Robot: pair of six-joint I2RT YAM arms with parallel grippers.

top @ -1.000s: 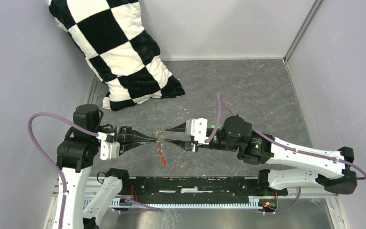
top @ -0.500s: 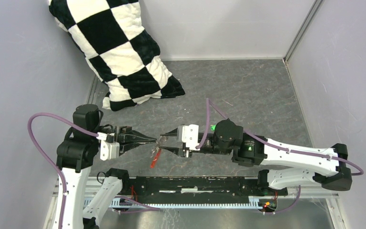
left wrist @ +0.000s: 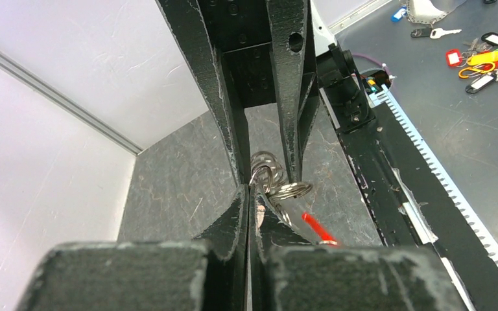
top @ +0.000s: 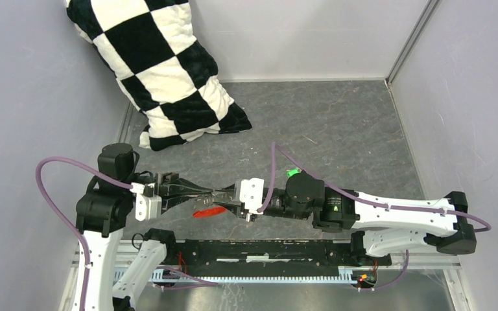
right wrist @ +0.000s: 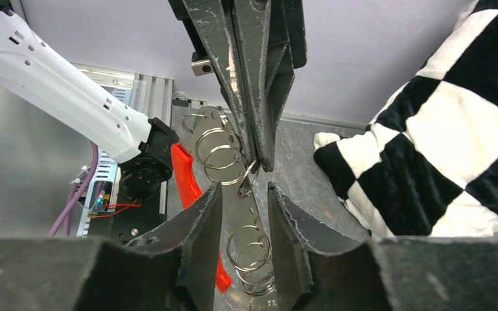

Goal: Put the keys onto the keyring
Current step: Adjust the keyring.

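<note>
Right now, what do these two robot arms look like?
The left arm and right arm have white links, black joints and looping purple cables. The left gripper and right gripper are black tapering pincers on white mounts.

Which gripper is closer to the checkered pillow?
Left. The left gripper sits on the robot's side of the pillow, near its lower corner; the right gripper faces it, slightly farther right.
</note>
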